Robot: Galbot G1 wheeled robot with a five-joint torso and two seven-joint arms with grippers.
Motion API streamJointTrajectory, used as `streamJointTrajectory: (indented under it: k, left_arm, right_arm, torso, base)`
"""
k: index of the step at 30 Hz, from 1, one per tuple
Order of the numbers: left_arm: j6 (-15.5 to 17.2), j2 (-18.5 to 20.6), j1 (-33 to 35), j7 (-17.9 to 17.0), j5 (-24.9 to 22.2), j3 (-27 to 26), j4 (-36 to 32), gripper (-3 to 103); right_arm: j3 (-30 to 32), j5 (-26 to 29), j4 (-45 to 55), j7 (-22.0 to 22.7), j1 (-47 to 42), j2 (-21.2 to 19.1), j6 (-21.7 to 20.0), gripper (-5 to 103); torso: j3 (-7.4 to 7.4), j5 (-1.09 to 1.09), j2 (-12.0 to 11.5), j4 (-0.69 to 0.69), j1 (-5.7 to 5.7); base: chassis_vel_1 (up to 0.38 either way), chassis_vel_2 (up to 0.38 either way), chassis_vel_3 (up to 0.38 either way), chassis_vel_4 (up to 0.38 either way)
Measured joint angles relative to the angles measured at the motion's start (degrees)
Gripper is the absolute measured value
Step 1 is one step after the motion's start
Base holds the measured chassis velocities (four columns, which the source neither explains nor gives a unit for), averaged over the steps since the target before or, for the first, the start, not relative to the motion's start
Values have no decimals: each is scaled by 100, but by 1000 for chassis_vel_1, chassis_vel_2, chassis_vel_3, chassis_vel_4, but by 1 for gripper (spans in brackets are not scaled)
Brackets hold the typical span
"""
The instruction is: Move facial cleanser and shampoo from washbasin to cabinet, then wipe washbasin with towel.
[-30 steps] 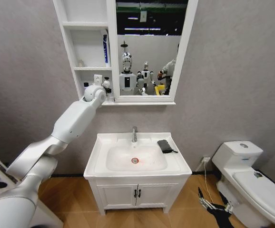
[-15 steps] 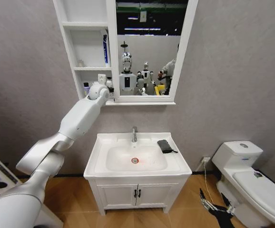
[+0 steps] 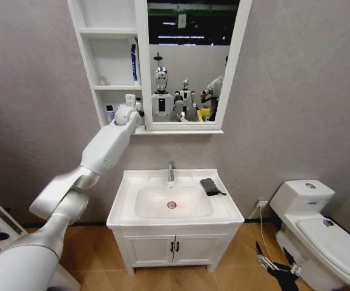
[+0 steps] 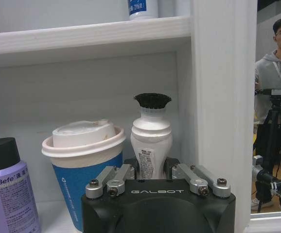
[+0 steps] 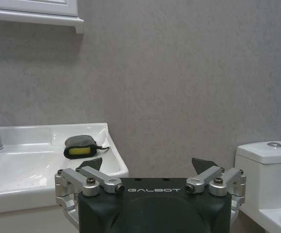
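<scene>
While my left gripper [image 4: 150,167] clamps the white bottle [image 4: 151,136] on the cabinet's [image 3: 115,88] lowest shelf, my right gripper [image 5: 150,167] hangs wide open; the towel [image 3: 209,186] lies at the washbasin's [image 3: 223,203] back right corner.

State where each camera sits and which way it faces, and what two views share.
Head view: on the head, facing forward and down at washbasin and cabinet; left arm reaches a shelf.
Left wrist view: facing into that shelf; left gripper, jaws shut on the white bottle.
Right wrist view: low, facing the wall; right gripper, jaws open.
Head and right wrist share the towel on the washbasin.
</scene>
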Motion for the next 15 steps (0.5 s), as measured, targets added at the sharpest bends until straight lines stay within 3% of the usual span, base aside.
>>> streamJointTrajectory:
  k: [15]
  left_arm:
    - [-89,-10,19,171,244,-106,188,28]
  right_arm:
    - [9,-19,37,0,-15,11,-9,100]
  torso:
    - [0,0,0,0,0]
  base:
    - [0,0,0,0]
